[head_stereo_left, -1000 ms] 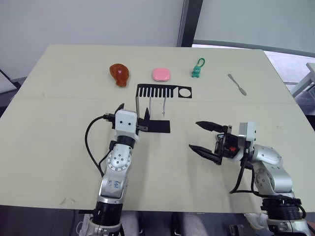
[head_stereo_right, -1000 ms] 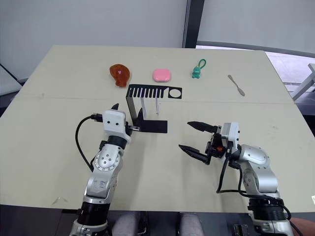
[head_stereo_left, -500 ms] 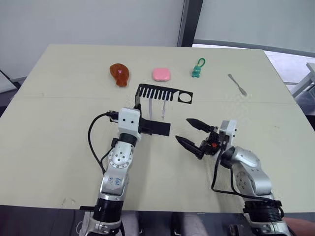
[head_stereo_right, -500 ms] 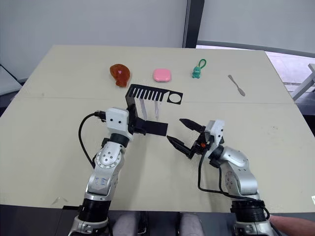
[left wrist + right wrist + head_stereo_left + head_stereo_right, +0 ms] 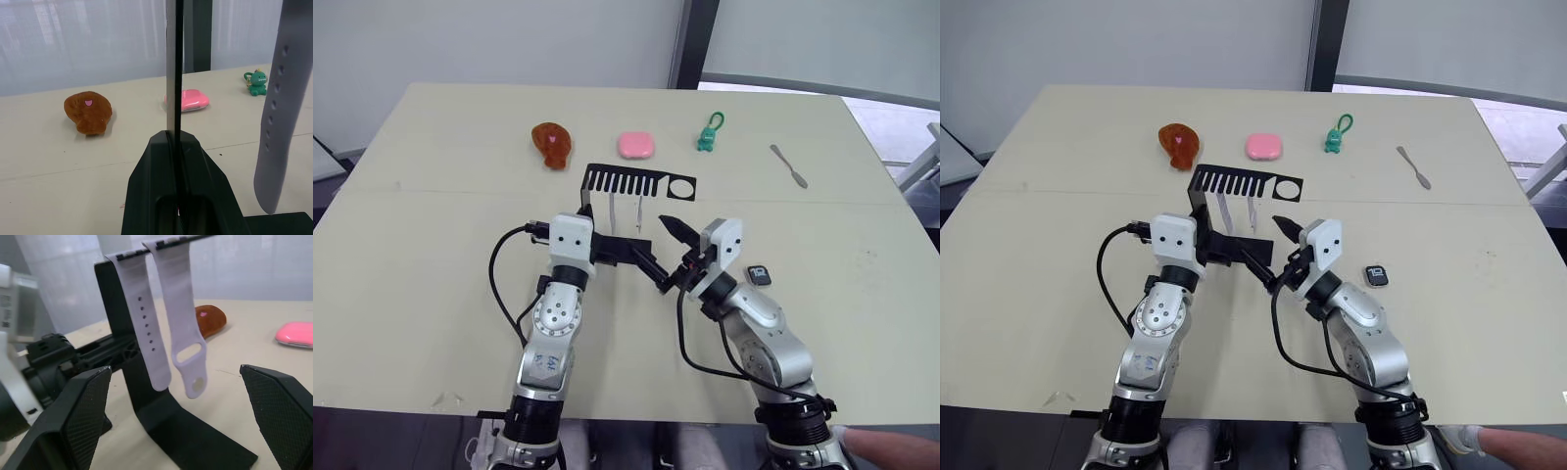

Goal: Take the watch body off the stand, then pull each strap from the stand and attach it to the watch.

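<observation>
Fingers (image 5: 80, 413) wide beside stand (image 5: 161, 411)

Readable markings are few. The watch body (image 5: 760, 275), lying on the table to the outer side of the right gripper (image 5: 669, 257), shows white digits on its black screen, too small to read. The left arm's forearm shell (image 5: 540, 365), well behind the left gripper (image 5: 174, 161), bears small dark characters, likewise illegible. The white block (image 5: 10, 308) beside the right gripper's fingers carries faint grey print that cannot be made out.
</observation>
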